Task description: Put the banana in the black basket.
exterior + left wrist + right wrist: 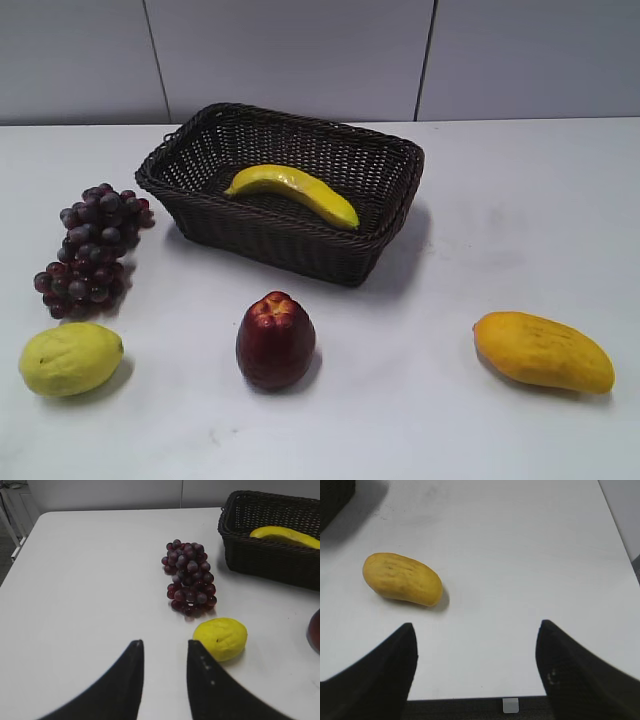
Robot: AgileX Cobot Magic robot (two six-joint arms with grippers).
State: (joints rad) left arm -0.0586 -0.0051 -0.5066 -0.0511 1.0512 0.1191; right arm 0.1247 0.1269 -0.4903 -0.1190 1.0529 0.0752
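A white bench (460,400) carried a spread of fruit and one dark woven basket (285,235) set toward the back, a little left of centre. The banana (292,192) lay inside the basket on its floor, curved, running from the back left toward the front right. The left wrist view showed it there too, its yellow back rising above the near wall.

Left of the basket sat a bunch of dark purple grapes (92,248), just beside the basket's left corner but apart from it. In front of the grapes lay a lemon (70,358). A red apple (275,340) stood upright in front of the basket, near the middle. A mango (543,351) lay well apart on the right.

Neither arm appeared in the exterior view. The left hand (165,680) hovered above bare bench near the lemon, its fingers parted by a narrow gap — holding nothing. The right hand (476,675) hung over the bench edge near the mango, its fingers spread wide and empty.
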